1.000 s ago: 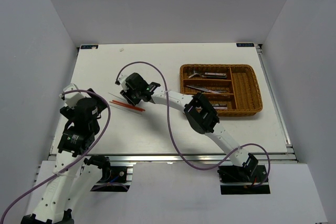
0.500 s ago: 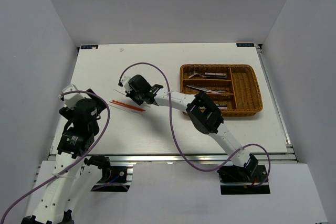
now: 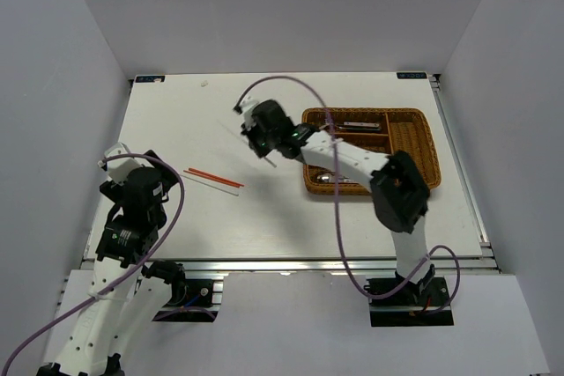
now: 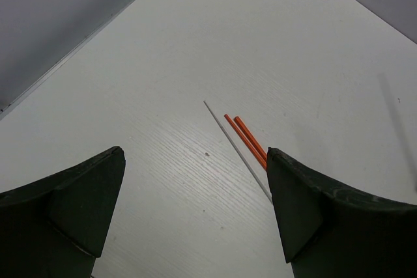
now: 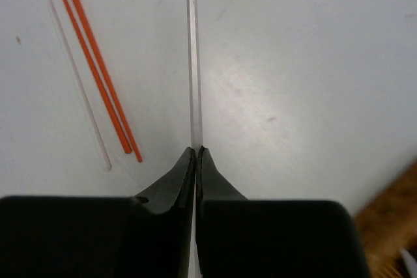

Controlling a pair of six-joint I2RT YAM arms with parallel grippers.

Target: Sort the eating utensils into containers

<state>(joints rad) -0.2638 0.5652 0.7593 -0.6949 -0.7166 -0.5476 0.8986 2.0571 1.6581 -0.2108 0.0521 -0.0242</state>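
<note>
My right gripper (image 3: 264, 142) is shut on a thin white chopstick (image 5: 192, 56) and holds it above the table, just left of the brown wicker tray (image 3: 414, 151); the jaws pinch it near its middle. Two red chopsticks (image 3: 214, 176) and one white chopstick (image 3: 211, 182) lie together on the table to the left, also in the right wrist view (image 5: 101, 73) and the left wrist view (image 4: 246, 136). My left gripper (image 4: 195, 206) is open and empty, near the left edge, short of those chopsticks. Metal utensils (image 3: 361, 125) lie in the tray's long sections.
The tray's corner shows at the lower right of the right wrist view (image 5: 397, 213). My right arm stretches over the tray's left part and hides some of it. White walls enclose the table on three sides.
My right gripper has lifted one white chopstick from the group and carried it right, toward the tray. The other three chopsticks stay on the table. The left arm has not moved.
</note>
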